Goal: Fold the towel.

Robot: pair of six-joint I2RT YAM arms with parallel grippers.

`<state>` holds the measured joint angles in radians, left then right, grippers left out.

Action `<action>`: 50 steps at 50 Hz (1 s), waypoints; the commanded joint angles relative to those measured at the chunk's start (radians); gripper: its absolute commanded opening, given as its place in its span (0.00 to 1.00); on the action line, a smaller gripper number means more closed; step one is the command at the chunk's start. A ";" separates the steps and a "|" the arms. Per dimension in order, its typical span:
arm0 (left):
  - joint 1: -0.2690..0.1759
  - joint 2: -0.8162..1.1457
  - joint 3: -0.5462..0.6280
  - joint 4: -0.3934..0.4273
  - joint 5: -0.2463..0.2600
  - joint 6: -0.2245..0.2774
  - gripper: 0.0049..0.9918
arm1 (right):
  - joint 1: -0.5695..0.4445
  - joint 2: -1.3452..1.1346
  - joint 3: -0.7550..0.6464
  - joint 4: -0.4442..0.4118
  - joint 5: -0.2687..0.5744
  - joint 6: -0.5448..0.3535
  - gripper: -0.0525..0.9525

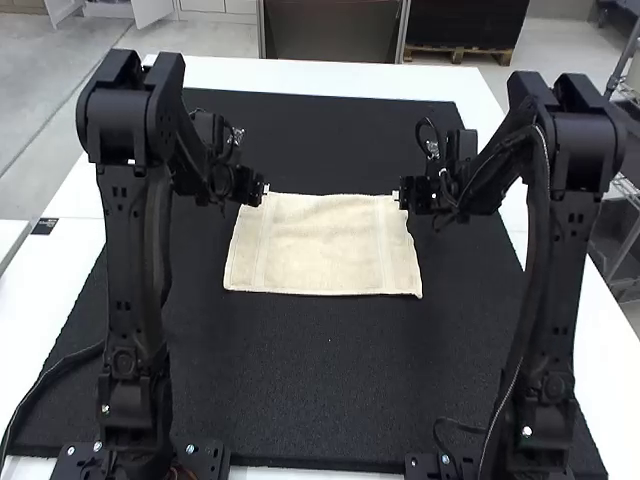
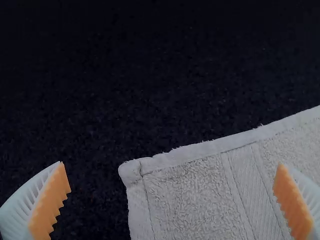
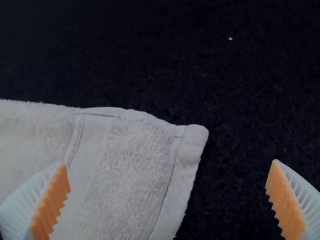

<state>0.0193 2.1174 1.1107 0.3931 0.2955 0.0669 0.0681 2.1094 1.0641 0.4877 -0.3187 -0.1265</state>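
Note:
A cream towel lies spread flat on the dark mat, a rough rectangle. At its far left corner is my left gripper; my right gripper is at the far right corner. In the left wrist view, the open left gripper has its two fingers wide apart, with a corner of the towel between them. The right wrist view has the right gripper open too, its fingers on either side of the other corner of the towel.
The black mat covers most of the white table and extends around the towel on all sides. Both arms reach forward over it, one along each side of the towel.

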 commanded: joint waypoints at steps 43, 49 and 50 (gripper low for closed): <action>0.036 0.052 0.015 -0.014 -0.030 0.017 0.96 | 0.048 0.098 0.106 0.005 -0.014 0.037 0.95; 0.042 0.053 0.014 -0.014 -0.029 0.017 0.96 | 0.048 0.103 0.106 0.005 -0.008 0.037 0.95; 0.042 0.053 0.014 -0.016 -0.029 0.017 0.96 | 0.050 0.106 0.106 0.003 -0.006 0.037 0.95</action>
<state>0.0525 2.1551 1.1172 0.3748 0.2760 0.0711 0.1165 2.1994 1.1515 0.4873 -0.3256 -0.0967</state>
